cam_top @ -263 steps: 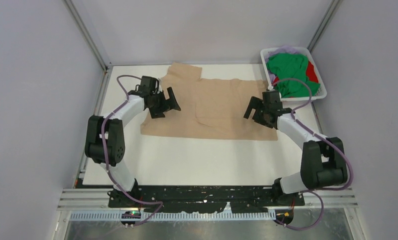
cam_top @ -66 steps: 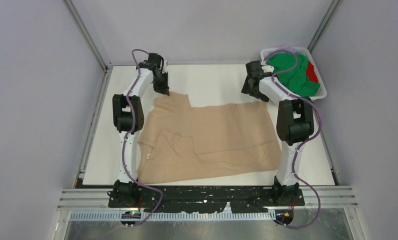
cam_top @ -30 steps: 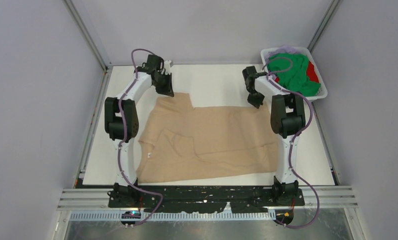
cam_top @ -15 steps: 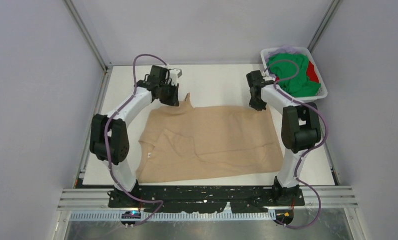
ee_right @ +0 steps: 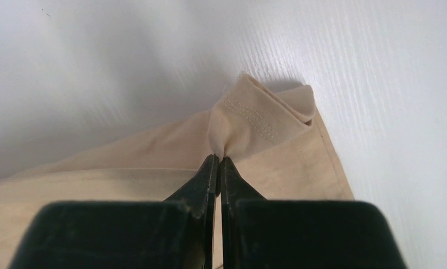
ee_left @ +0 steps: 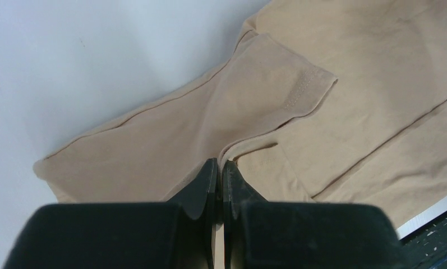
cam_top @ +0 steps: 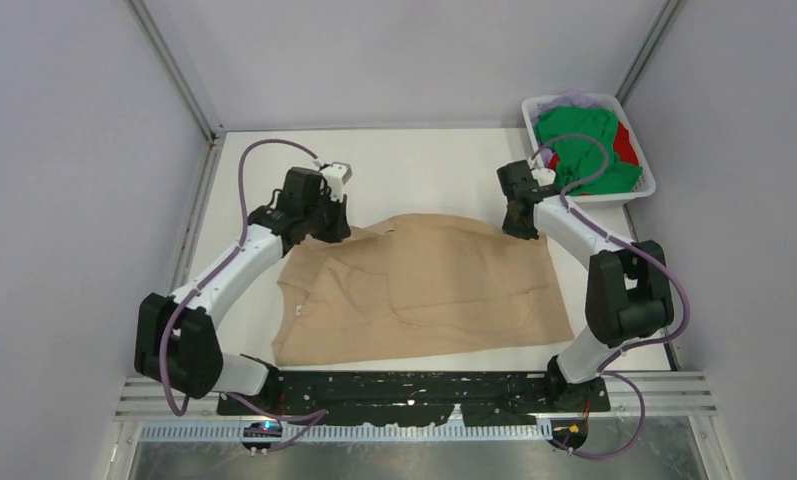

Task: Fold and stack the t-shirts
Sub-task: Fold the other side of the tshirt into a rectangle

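The left hand [ee_left: 220,165] is clenched on a fold of the beige shirt [cam_top: 424,290], and the right hand [ee_right: 218,159] pinches its hemmed corner. The rest lies spread on the desk [cam_top: 414,170] between both hands and nearward of them.

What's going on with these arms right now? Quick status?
Left gripper, right gripper: jaws shut on beige shirt, far edge. Green shirt in basket, out of the way.

Left arm: white-and-black left arm [cam_top: 236,268] reaches forward and inward.
Left gripper: black left gripper [ee_left: 220,168] — fingers pressed together on the large beige-tan cloth t-shirt [cam_top: 444,290].
Right arm: white-and-black right arm [cam_top: 584,238], elbow bent, forearm angled forward-left.
Right gripper: black right gripper [ee_right: 218,162] — fingers pinching its stitched hem.
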